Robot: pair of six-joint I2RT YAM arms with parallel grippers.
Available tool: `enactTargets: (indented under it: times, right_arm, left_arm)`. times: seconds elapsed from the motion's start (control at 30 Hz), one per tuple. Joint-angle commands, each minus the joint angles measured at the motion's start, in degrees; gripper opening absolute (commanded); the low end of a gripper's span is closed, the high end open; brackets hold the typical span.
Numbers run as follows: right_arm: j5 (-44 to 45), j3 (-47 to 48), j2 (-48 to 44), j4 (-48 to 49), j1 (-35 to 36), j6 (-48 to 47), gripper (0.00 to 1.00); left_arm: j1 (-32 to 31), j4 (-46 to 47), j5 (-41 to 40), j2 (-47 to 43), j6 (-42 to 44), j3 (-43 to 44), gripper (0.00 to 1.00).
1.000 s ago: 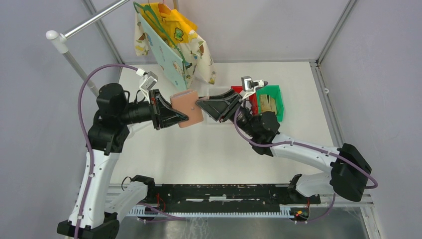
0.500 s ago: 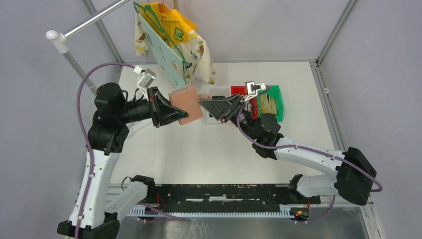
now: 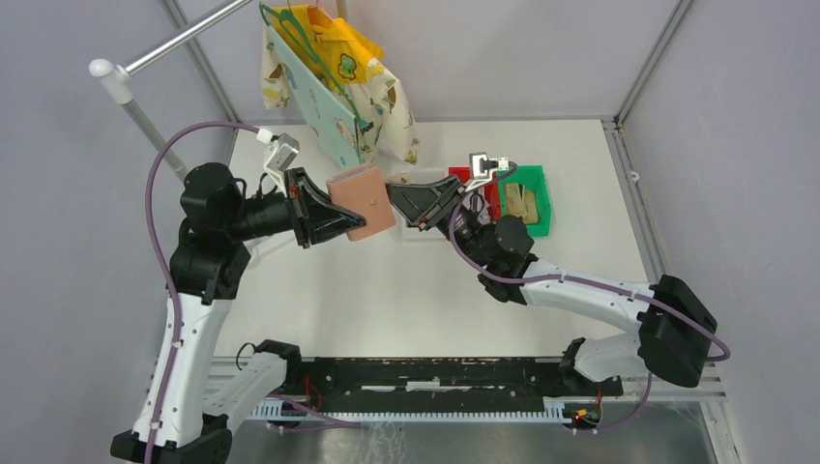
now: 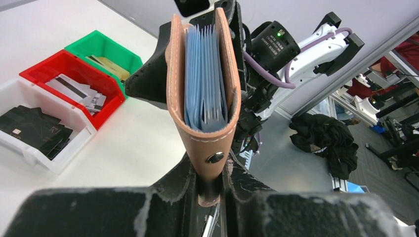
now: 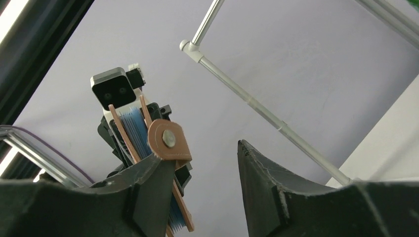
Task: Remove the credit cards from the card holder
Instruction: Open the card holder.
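1. The card holder (image 3: 363, 203) is hanging in the air above the table (image 3: 387, 290), left of the bins. Its folded spine is sitting in the left gripper (image 3: 334, 217) and its open edge is facing right.
2. The light blue pockets (image 4: 203, 79) are fanning out between the pink covers. I cannot tell whether any credit cards are sitting in them; loose credit cards (image 4: 34, 131) are lying in the bins.
3. The left gripper is pinching the card holder tight at the snap end, its arm folded at the elbow and pointing right.
4. The right gripper (image 3: 401, 205) is the nearer free one. It is hovering just beside the open edge, jaws standing apart and gripping nothing.
5. In the right wrist view the card holder (image 5: 168, 143) is lying left of the gap and crossing one finger (image 5: 143, 182), not sitting between the two. The pull probably depends on closing that offset.
6. The right arm is stretching low from its base, wrist angling up and left.
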Motion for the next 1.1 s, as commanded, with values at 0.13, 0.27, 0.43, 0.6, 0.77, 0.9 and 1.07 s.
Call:
enactTargets:
  times: [0.13,0.27,0.43,0.6,0.77,0.9,1.07]
  right_arm:
    - [-3.7,-0.1,2.5,15.8,-0.1,6.0,0.45]
    - [-4.4,-1.1,3.4,21.7,-0.8,8.1,0.46]
    - [-5.3,-0.2,3.8,19.4,-0.9,8.4,0.28]
    - [-5.2,0.2,0.9,9.6,-1.2,4.3,0.11]
    - [-7.4,2.0,-3.1,-1.0,-2.9,-1.5,0.0]
    - [-10.5,11.7,-4.7,-20.4,-3.2,-13.9,0.0]
    - [-17.3,24.0,-1.7,-39.1,-3.1,-24.1,0.0]
  left_arm:
    - [-0.1,4.0,2.1,-1.5,-2.9,-1.0,0.02]
    - [-0.1,3.9,2.1,-2.0,-2.8,-2.4,0.02]
    - [-0.2,4.8,1.8,-2.1,-3.4,-2.9,0.02]
    - [-0.1,5.1,1.9,-2.6,-3.4,-3.0,0.24]
    - [-0.1,3.5,3.2,-3.4,-0.8,-3.8,0.97]
    - [-0.1,-2.8,2.5,-3.2,6.8,-3.3,1.0]
    - [-0.1,-4.8,0.0,-3.3,11.6,-4.8,0.98]
